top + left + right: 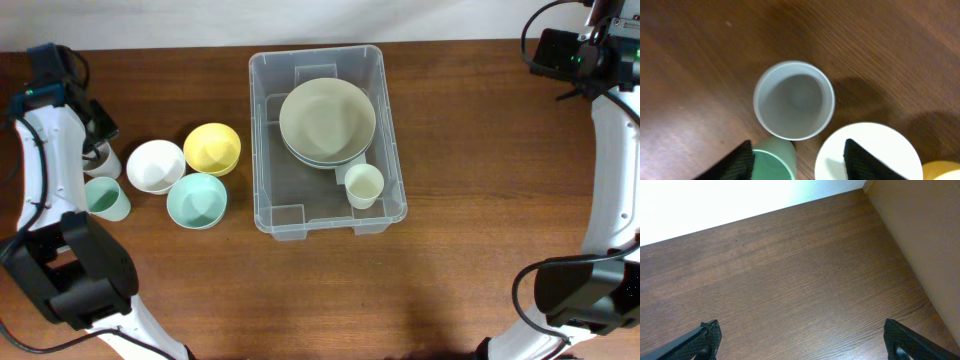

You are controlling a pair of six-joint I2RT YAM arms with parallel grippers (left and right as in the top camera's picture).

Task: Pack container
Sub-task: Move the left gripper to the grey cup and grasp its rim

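The left gripper (pixel 797 150) and right gripper (pixel 800 335) are gaping, holding nothing. The container (pixel 260 150) is looking light, stiff and slick; grasp its rim.

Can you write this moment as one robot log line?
left gripper: open, by white cup | right gripper: open, empty | container: bowls, cream cup inside

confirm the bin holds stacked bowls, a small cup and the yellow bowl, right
No. The yellow bowl sits outside the bin, on the table to its left, as the overhead view shows. The stacked bowls and the small cup are inside.
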